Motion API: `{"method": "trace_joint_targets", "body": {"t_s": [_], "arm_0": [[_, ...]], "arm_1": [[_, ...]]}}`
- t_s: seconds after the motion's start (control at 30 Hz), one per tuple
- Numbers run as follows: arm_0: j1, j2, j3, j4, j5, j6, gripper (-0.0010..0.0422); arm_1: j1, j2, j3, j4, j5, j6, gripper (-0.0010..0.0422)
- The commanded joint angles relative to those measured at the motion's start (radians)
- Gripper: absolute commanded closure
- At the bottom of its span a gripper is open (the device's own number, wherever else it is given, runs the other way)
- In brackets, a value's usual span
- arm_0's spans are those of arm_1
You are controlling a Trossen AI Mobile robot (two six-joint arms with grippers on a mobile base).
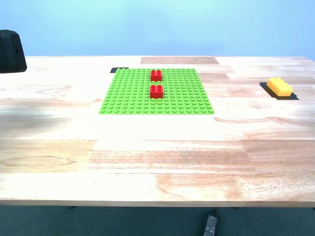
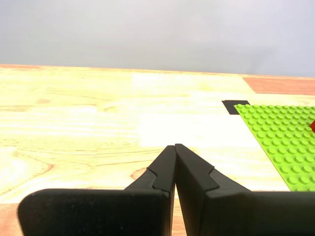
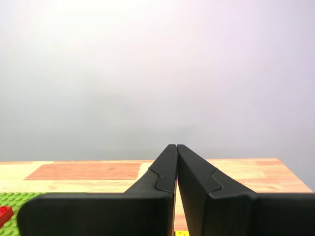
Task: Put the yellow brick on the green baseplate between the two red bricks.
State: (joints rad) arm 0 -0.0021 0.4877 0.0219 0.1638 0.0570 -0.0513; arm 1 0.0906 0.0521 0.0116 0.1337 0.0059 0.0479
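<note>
The bench (image 1: 157,162) is a pale butcher-block top of joined wooden strips, with a redder strip near its far edge; behind it rises a plain blue wall (image 1: 157,24); dark floor shows below the near edge. The green baseplate (image 1: 156,91) lies flat toward the far edge, about midway along it; the two red bricks (image 1: 156,83) stand on it in a line running from far to near, a small gap of studs between them. The yellow brick (image 1: 279,86) rests on a dark patch close to the bench's edge at the exterior view's right, well apart from the baseplate. My first gripper (image 2: 175,146) hangs over bare wood beside the baseplate, its jaws pressed together on nothing; my second gripper (image 3: 176,146) is likewise closed and empty.
</note>
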Motion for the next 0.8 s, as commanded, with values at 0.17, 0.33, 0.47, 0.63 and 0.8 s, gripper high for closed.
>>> {"method": "trace_joint_targets", "body": {"t_s": [0.17, 0.33, 0.47, 0.63, 0.8], "arm_0": [[0.000, 0.000, 0.000, 0.007, -0.002, -0.002, 0.0412], [0.000, 0.000, 0.000, 0.000, -0.001, -0.002, 0.0413], [0.000, 0.000, 0.000, 0.001, 0.000, -0.002, 0.0413], [0.000, 0.000, 0.000, 0.040, 0.004, -0.003, 0.0412], [0.000, 0.000, 0.004, 0.119, 0.168, -0.002, 0.0413]], "arm_1": [[0.000, 0.000, 0.000, 0.000, 0.000, 0.000, 0.0412], [0.000, 0.000, 0.000, 0.001, 0.000, 0.000, 0.0412], [0.000, 0.000, 0.000, 0.001, 0.000, -0.003, 0.0412], [0.001, 0.000, 0.000, 0.001, -0.003, 0.008, 0.0412], [0.000, 0.000, 0.013, -0.016, -0.008, 0.042, 0.0412]]}}
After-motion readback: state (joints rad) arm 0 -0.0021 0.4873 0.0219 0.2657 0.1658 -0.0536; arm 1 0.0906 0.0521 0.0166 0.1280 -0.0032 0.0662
